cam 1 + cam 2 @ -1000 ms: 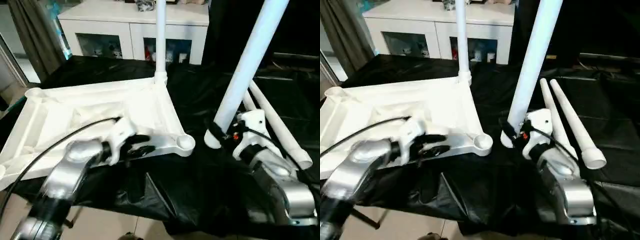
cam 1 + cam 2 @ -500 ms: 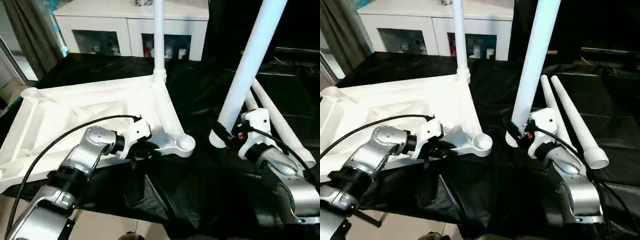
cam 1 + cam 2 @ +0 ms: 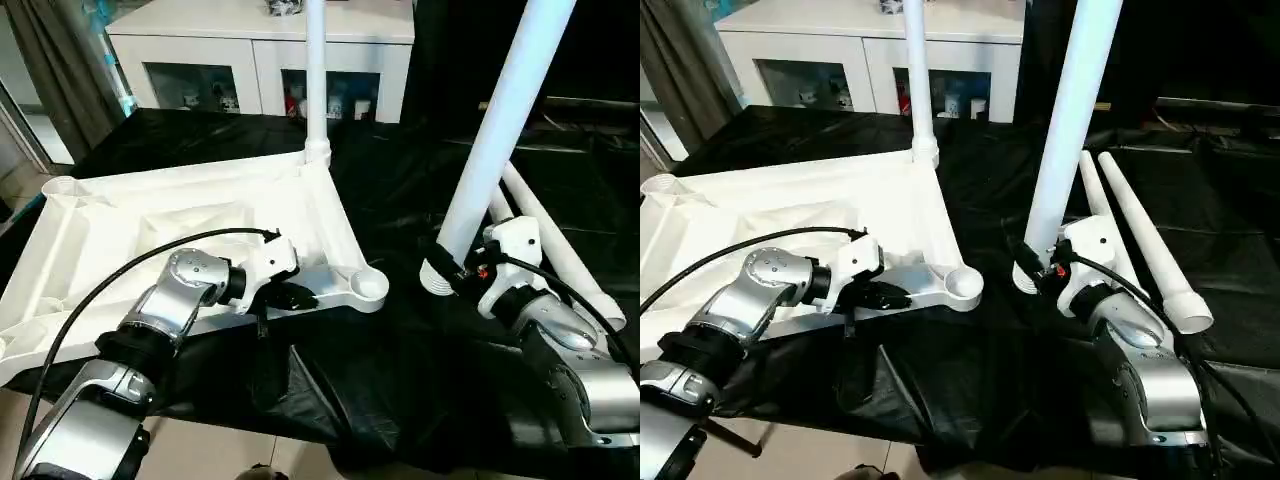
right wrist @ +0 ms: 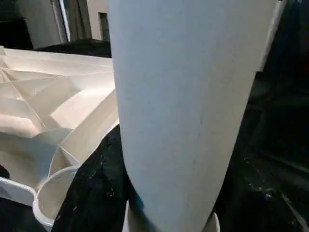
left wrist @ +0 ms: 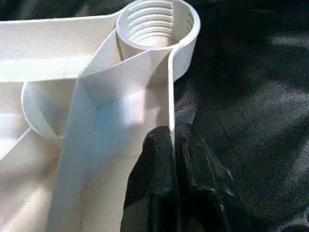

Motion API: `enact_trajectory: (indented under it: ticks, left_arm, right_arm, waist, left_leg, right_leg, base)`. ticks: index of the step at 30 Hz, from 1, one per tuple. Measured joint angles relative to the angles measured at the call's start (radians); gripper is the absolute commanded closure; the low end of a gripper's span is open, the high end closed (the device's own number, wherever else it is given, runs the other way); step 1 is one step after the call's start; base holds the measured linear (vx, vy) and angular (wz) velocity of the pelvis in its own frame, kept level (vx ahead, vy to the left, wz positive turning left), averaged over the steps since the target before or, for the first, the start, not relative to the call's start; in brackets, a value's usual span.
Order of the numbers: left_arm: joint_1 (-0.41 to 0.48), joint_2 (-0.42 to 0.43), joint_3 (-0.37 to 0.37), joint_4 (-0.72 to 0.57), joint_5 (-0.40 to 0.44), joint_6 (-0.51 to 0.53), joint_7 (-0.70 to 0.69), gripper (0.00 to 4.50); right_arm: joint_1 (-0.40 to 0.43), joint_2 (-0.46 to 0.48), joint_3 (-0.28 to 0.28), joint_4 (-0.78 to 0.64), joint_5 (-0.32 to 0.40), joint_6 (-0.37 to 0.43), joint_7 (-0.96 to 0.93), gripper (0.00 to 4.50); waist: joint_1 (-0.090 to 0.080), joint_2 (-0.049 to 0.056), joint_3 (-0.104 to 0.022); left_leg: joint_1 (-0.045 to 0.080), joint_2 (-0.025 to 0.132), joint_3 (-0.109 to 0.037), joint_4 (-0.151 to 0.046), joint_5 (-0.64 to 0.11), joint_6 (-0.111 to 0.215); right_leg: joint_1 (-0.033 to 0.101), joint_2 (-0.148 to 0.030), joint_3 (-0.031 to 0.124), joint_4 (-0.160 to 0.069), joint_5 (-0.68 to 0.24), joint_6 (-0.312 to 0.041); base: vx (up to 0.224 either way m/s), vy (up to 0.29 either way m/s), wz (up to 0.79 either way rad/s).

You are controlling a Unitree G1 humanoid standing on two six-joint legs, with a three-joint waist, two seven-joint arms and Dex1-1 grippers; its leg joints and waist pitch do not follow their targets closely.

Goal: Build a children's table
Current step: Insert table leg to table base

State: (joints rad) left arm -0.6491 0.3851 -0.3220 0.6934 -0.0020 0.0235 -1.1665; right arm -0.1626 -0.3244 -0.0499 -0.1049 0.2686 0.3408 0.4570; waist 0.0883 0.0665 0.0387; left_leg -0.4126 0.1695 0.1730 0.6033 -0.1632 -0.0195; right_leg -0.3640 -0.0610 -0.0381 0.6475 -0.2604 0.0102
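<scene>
The white tabletop [image 3: 180, 215] lies upside down on the black-draped work table, ribs facing up. One white leg [image 3: 316, 70] stands upright in its far corner socket. The near right corner socket [image 3: 370, 287] is empty, and its threads show in the left wrist view [image 5: 154, 21]. My left gripper [image 5: 173, 133] is shut on the thin rim wall just left of that socket. My right gripper [image 3: 452, 268] is shut on a second leg [image 3: 495, 130], held tilted with its wide end low over the cloth, right of the empty socket [image 4: 58, 193]. Two more legs [image 3: 1145, 240] lie on the cloth at the right.
A white cabinet [image 3: 260, 40] with glass doors stands behind the work table. The black cloth [image 3: 390, 380] hangs over the table's near edge, with floor below. A grey curtain [image 3: 55, 70] hangs at the far left.
My left gripper has closed onto the tabletop's rim beside the near right socket, and its forearm has swung in closer. The right arm still holds its leg, shifted slightly.
</scene>
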Motion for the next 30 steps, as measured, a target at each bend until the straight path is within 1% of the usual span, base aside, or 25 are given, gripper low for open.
enact_trajectory:
  ticks: [6,8,9,11,12,14,15,16,18,21,26,30]
  left_arm:
    - [0.000,0.000,0.000,0.001,0.001,-0.004,-0.003,4.50]
    - [-0.004,0.003,0.000,0.013,0.009,-0.018,-0.008,4.50]
    - [-0.010,-0.002,0.000,0.026,0.018,-0.033,-0.007,4.50]
    - [-0.019,-0.017,-0.005,0.033,0.027,-0.043,-0.005,4.50]
    - [-0.022,-0.031,-0.013,0.033,0.028,-0.050,-0.006,4.50]
    - [-0.024,-0.037,-0.021,0.033,0.029,-0.062,-0.005,4.50]
    - [-0.026,-0.038,-0.027,0.033,0.031,-0.070,-0.005,4.50]
    - [-0.027,-0.037,-0.027,0.033,0.033,-0.075,-0.006,4.50]
    - [-0.029,-0.037,-0.027,0.035,0.037,-0.082,-0.006,4.50]
    - [-0.030,-0.036,-0.024,0.042,0.039,-0.091,-0.005,4.50]
    - [-0.032,-0.034,-0.023,0.058,0.044,-0.120,-0.005,4.50]
    - [-0.032,-0.033,-0.022,0.069,0.044,-0.137,-0.008,4.50]
  right_arm:
    - [-0.004,0.001,0.001,0.002,0.006,0.005,0.006,2.60]
    - [-0.064,0.015,0.010,0.035,0.065,0.068,0.062,2.60]
    - [-0.120,0.034,0.023,0.058,0.108,0.119,0.104,2.60]
    - [-0.190,0.055,0.051,0.084,0.138,0.153,0.144,2.60]
    - [-0.219,0.072,0.069,0.094,0.153,0.159,0.164,2.60]
    - [-0.253,0.081,0.095,0.141,0.150,0.157,0.188,2.60]
    - [-0.260,0.081,0.101,0.168,0.146,0.157,0.198,2.60]
    - [-0.263,0.080,0.103,0.187,0.140,0.156,0.207,2.60]
    - [-0.264,0.070,0.109,0.216,0.126,0.157,0.221,2.60]
    - [-0.270,0.044,0.132,0.238,0.108,0.156,0.245,2.60]
    - [-0.275,0.032,0.137,0.269,0.103,0.136,0.262,2.60]
    - [-0.274,0.019,0.137,0.287,0.093,0.137,0.277,2.60]
  waist:
    - [0.000,0.000,0.000]
    - [-0.006,0.000,0.000]
    - [-0.006,0.000,0.000]
    - [-0.003,-0.001,0.000]
    - [0.008,-0.004,0.000]
    - [0.019,-0.009,0.000]
    - [0.025,-0.013,0.001]
    - [0.027,-0.015,0.002]
    - [0.026,-0.019,0.003]
    - [0.025,-0.025,0.003]
    - [0.024,-0.028,0.003]
    - [0.024,-0.028,0.003]
  left_leg:
    - [0.000,0.000,0.000,0.000,0.000,0.000]
    - [0.002,0.001,0.002,0.000,0.000,0.000]
    - [0.003,0.002,0.002,0.000,0.000,0.000]
    - [0.003,0.003,0.002,0.000,0.001,0.000]
    - [0.003,0.003,0.003,0.000,0.002,-0.001]
    - [0.002,0.003,0.004,0.000,0.002,-0.001]
    - [0.001,0.003,0.005,0.000,0.002,-0.001]
    - [0.000,0.003,0.006,0.000,0.001,-0.001]
    - [-0.001,0.003,0.008,0.000,0.002,-0.001]
    - [0.000,0.003,0.009,0.000,0.003,0.000]
    - [0.001,0.003,0.009,0.000,0.003,0.000]
    - [0.001,0.003,0.009,-0.001,0.003,0.000]
  right_leg:
    - [0.000,0.000,0.000,0.000,0.000,0.000]
    - [0.000,0.000,0.000,0.000,0.002,0.000]
    - [0.000,0.000,0.000,0.000,0.003,-0.001]
    - [0.000,0.000,-0.001,0.000,0.004,-0.002]
    - [0.001,0.000,-0.003,0.000,0.003,-0.002]
    - [0.000,-0.001,-0.003,-0.001,0.003,-0.002]
    - [0.000,-0.002,-0.003,-0.002,0.003,-0.002]
    - [-0.001,-0.003,-0.003,-0.002,0.003,-0.002]
    - [-0.002,-0.004,-0.002,-0.001,0.004,-0.002]
    - [-0.002,-0.004,-0.003,0.000,0.004,-0.002]
    - [-0.002,-0.004,-0.003,0.000,0.004,-0.001]
    - [-0.002,-0.004,-0.003,0.000,0.004,-0.001]
  base:
    - [0.000,0.000,0.00]
    - [0.000,0.000,0.00]
    - [0.000,0.000,0.00]
    - [0.000,0.000,0.00]
    - [0.000,0.000,0.00]
    - [0.000,0.000,0.00]
    - [0.000,0.000,0.00]
    - [0.000,0.000,0.00]
    - [0.000,0.000,0.00]
    - [0.000,0.000,0.00]
    - [0.000,0.000,0.00]
    - [0.000,0.000,0.00]
